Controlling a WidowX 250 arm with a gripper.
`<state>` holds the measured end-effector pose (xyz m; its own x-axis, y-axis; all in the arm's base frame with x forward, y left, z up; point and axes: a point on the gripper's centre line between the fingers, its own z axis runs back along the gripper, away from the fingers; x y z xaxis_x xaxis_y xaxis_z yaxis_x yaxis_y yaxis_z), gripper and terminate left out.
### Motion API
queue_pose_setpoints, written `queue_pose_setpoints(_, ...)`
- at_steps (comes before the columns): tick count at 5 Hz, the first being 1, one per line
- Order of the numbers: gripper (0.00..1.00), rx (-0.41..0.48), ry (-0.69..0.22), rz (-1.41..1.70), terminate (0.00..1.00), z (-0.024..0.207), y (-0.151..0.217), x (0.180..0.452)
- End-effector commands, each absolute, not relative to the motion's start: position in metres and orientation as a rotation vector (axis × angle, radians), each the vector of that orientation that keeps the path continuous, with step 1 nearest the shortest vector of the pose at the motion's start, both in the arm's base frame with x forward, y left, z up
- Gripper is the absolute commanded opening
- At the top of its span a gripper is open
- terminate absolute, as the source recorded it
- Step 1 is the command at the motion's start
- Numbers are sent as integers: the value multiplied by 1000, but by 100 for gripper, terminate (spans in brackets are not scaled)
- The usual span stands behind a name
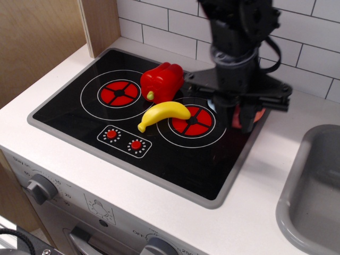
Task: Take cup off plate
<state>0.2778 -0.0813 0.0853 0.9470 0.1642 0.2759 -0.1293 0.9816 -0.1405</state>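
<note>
The black pincer (244, 118) grips the small coral-red plastic cup (256, 113) at the glossy black stove surface's (159, 154) 3 o'clock edge. The light-blue saucer plate seems hidden behind the arm. A smooth yellow banana (163, 114) lies at 9 o'clock from it.

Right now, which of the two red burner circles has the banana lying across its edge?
The right burner, nearest the pincer: the banana overlaps its left rim. The left burner is bare, with the bell pepper beside it.
</note>
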Motion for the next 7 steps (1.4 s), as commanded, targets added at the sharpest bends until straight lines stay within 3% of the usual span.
queue_pose_setpoints(1,0,-149,-254,29,0,86,-71,233)
queue_pose_setpoints(3,0,-139,-246,2,0,84,-52,211)
queue_pose_setpoints(4,100,-109,-232,-12,0,80,-50,209)
queue_pose_setpoints(5,100,-67,-267,-9,0,80,-50,211)
queue_pose_setpoints(6,100,-79,-279,24,0,88,-51,215)
queue_pose_setpoints(7,100,-71,-324,44,0,110,-54,219)
